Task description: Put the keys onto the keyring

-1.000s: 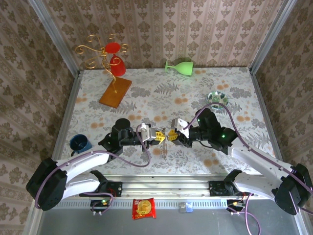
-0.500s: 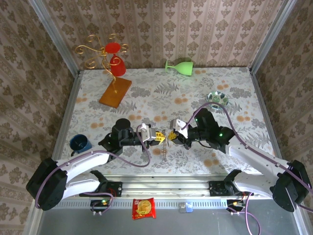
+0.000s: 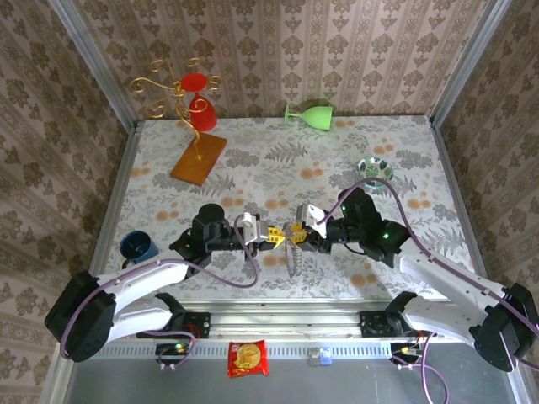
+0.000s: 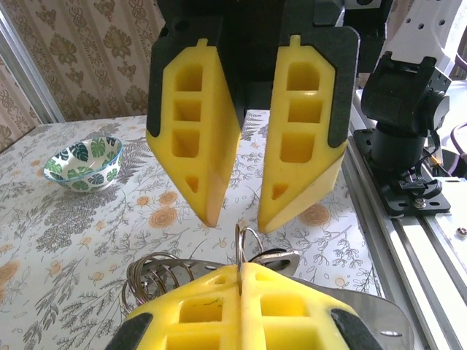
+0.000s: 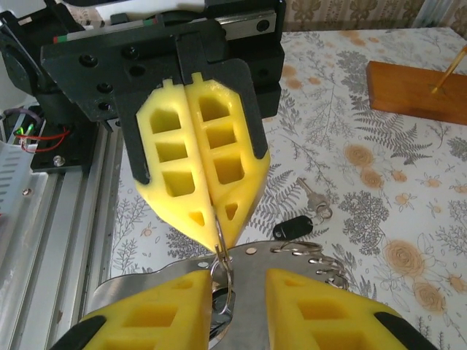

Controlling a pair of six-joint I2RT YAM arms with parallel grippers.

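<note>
Left gripper point(image 4: 241, 268): pads pressed together, pinching the thin wire of the keyring point(image 4: 239, 244), which we see edge-on above the fingertips. In the top view this gripper sits mid-table near the front edge, nose to nose with the right gripper point(image 3: 296, 233).

Right gripper: fingers spread, one on either side of the keyring, not touching it as far as we can tell.

Just under the keyring we note a flat metal plate point(image 4: 283, 257) with a wire coil point(image 4: 149, 275). We cannot tell whether they are joined to it.

In the right wrist view a black-headed key point(image 5: 294, 227) lies on the table point(image 5: 379, 189) beyond the plate, with a slim metal piece point(image 5: 314, 199) just beside it. A leaf-patterned bowl point(image 4: 82, 162) stands well apart, toward the right side.
</note>
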